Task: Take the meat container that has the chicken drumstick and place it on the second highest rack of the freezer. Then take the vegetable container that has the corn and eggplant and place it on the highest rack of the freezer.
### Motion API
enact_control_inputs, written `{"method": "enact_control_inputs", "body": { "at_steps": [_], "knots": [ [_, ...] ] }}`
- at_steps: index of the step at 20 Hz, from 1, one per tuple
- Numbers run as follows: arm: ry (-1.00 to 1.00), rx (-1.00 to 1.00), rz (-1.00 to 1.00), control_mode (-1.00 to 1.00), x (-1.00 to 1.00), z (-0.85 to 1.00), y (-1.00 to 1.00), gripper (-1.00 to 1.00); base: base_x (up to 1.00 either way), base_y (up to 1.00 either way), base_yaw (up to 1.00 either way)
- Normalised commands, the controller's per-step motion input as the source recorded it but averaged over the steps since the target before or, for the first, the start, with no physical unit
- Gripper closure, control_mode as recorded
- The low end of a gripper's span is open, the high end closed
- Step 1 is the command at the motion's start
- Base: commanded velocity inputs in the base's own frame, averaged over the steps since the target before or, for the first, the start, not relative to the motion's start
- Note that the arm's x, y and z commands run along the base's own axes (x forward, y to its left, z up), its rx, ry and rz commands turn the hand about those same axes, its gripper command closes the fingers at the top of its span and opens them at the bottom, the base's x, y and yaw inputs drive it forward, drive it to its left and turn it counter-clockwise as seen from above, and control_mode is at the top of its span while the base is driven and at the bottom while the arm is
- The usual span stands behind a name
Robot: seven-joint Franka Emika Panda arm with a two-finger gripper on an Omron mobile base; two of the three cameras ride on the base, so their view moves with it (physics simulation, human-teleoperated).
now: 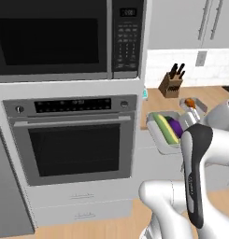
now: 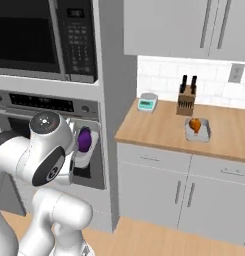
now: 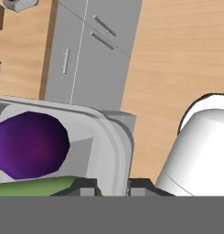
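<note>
Pincer: two dark finger tips [image 3: 112, 186] clamped on the rim of the pale grey vegetable tray [image 3: 114, 151], one tip inside the wall, one outside.
Held tray: lifted off any surface, hanging in the air in front of the white oven column; in the left base view its near rim [image 1: 159, 137] juts past the counter's front edge.
Tray contents: plump glossy dark purple eggplant [image 3: 30, 145] near the middle; slim yellow corn cob with pale green husk [image 1: 163, 127] just beside it, lying along the tray's length.
Tray edge: rounded corner and raised wall between the eggplant and the finger tips; nothing touching the outer side there.
Room below: bare wooden floor [image 3: 177, 59] and grey cabinet doors with bar handles [image 3: 83, 55] under the tray.
Meat tray: small pale grey tray [image 2: 198, 131] with the glossy orange-brown chicken drumstick [image 2: 195, 124] on the wooden counter [image 2: 159, 127], well apart from the held tray.
Counter neighbours: brown knife block with black handles [image 2: 186, 100] against the tiled wall, just behind the meat tray; small pale scale [image 2: 147, 102] near the counter's left edge.
Left side: built-in oven with dark glass door [image 1: 74, 144] and black microwave [image 1: 55, 37] above, close beside the held tray.
</note>
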Motion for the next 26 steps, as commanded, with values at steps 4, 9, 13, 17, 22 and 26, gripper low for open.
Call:
{"method": "enact_control_inputs", "body": {
  "at_steps": [4,9,13,17,22,26],
  "knots": [
    [0.0,0.0,0.0,1.0,0.0,0.0,0.0,1.0,-0.28,1.0,0.06],
    [0.0,0.0,0.0,1.0,0.0,0.0,0.0,1.0,-0.06,1.0,0.04],
    [0.0,0.0,0.0,1.0,0.0,0.0,0.0,1.0,0.0,1.0,0.03],
    [0.0,0.0,0.0,1.0,0.0,0.0,0.0,1.0,0.0,1.0,0.04],
    [0.0,0.0,0.0,1.0,0.0,0.0,0.0,1.0,0.0,1.0,0.03],
    [0.0,0.0,0.0,1.0,0.0,0.0,0.0,1.0,0.01,1.0,0.07]
  ]
}}
